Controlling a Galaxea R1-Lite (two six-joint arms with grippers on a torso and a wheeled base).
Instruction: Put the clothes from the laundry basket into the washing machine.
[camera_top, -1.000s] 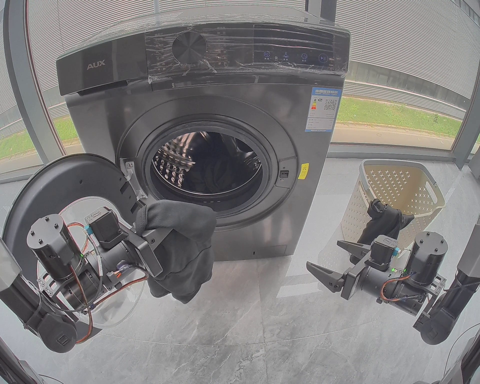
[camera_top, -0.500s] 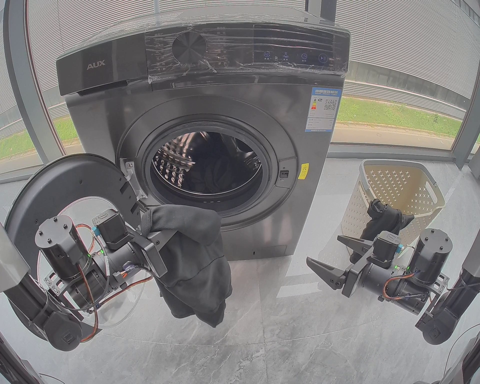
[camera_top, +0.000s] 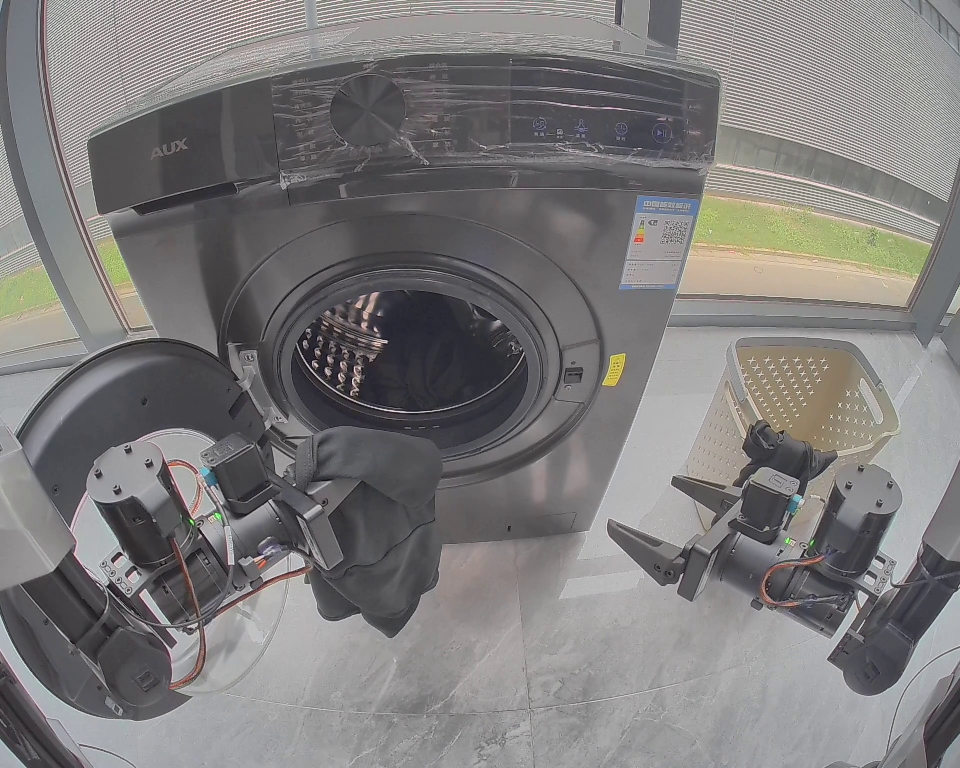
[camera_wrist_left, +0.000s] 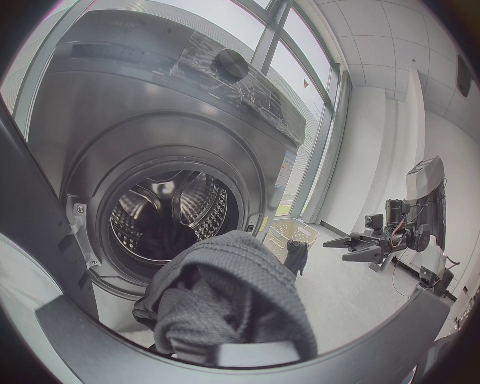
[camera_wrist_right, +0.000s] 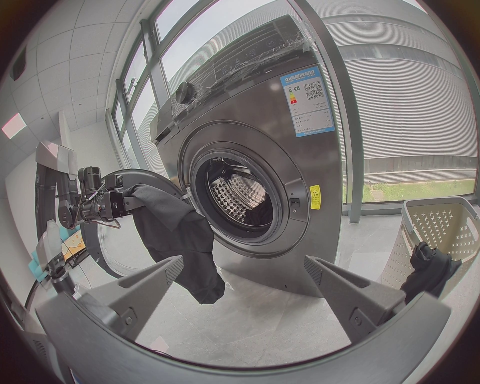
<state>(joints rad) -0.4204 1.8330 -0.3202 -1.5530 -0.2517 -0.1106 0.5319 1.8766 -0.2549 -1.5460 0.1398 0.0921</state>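
Garment (camera_top: 390, 540) — dark, dangling — clenched in left hand (camera_top: 338, 497); washing machine drum (camera_top: 400, 350) just beyond hand; hem may snag its rim.

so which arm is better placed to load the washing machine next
Left. Its claw is shut on the dark garment right in front of the open drum, just below the opening. The right claw is open and empty, off to the side near the laundry basket.
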